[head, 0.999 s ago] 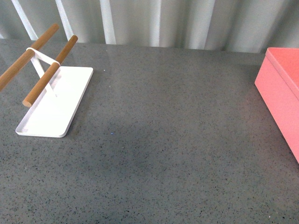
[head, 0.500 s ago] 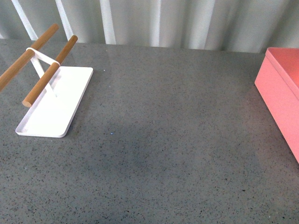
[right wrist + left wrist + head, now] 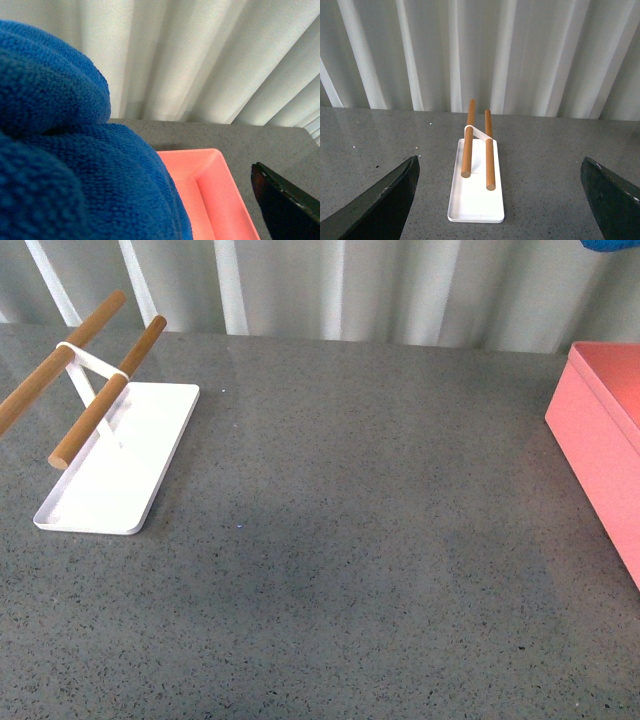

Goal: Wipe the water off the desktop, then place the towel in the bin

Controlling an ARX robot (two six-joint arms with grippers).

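Note:
The blue towel (image 3: pixel 60 150) fills most of the right wrist view and hangs above the open pink bin (image 3: pixel 210 195). My right gripper (image 3: pixel 175 215) is open; one dark finger (image 3: pixel 285 210) shows, the other is hidden behind the towel. In the front view only a scrap of the towel (image 3: pixel 612 244) shows at the top right edge, above the bin (image 3: pixel 600 440). The speckled grey desktop (image 3: pixel 380 500) has a faintly darker patch in its middle, and I cannot tell whether it is wet. My left gripper (image 3: pixel 500 172) is open above the desktop and holds nothing.
A white tray (image 3: pixel 120 460) with two wooden rods (image 3: pixel 105 390) stands at the left of the desktop; in the left wrist view the tray (image 3: pixel 475 205) lies straight ahead between the fingers. A pleated white curtain (image 3: pixel 350 285) closes off the back.
A scrap of the blue towel has come into the top right corner of the front view. Nothing else has moved.

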